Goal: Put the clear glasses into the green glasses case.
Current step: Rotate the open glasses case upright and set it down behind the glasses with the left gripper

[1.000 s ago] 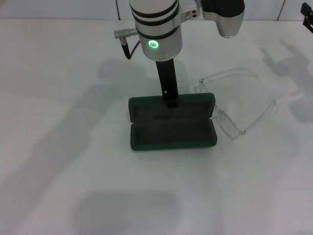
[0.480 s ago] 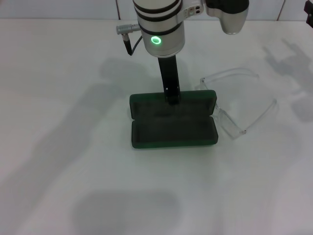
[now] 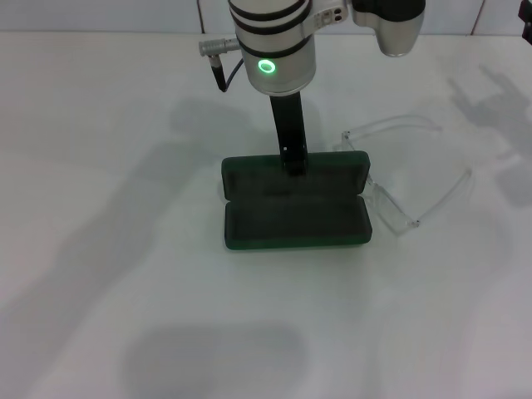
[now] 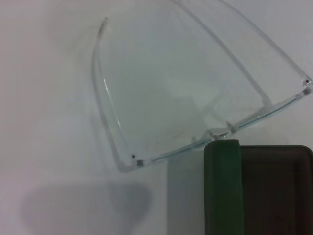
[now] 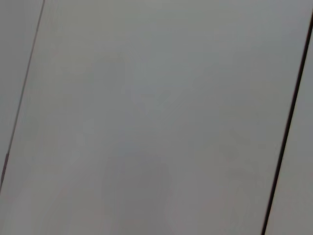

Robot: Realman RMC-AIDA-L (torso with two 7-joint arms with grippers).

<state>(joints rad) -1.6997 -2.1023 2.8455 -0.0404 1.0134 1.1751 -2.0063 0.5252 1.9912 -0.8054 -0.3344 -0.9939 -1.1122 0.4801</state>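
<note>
One pincer [image 3: 291,162], left, at open green glasses case [image 3: 296,209], grip unclear; wrist view shows clear glasses [image 4: 195,98] touching case.

lab test bench | bare white tabletop [image 3: 100,249] | pale panelled wall [image 5: 146,98]

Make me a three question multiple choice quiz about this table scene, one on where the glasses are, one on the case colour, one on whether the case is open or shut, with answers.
1. Where do the clear glasses lie?
A. inside the case
B. on the table beside the case
C. in a gripper

2. What colour is the glasses case?
A. dark green
B. red
C. white

3. What state is the case in?
A. shut
B. open flat
C. standing on end

Answers: 1 B, the frame rests on the white table against the case's end. 2 A, its shell is dark green in both views. 3 B, both halves show their lining; the left gripper is at its far edge.
</note>
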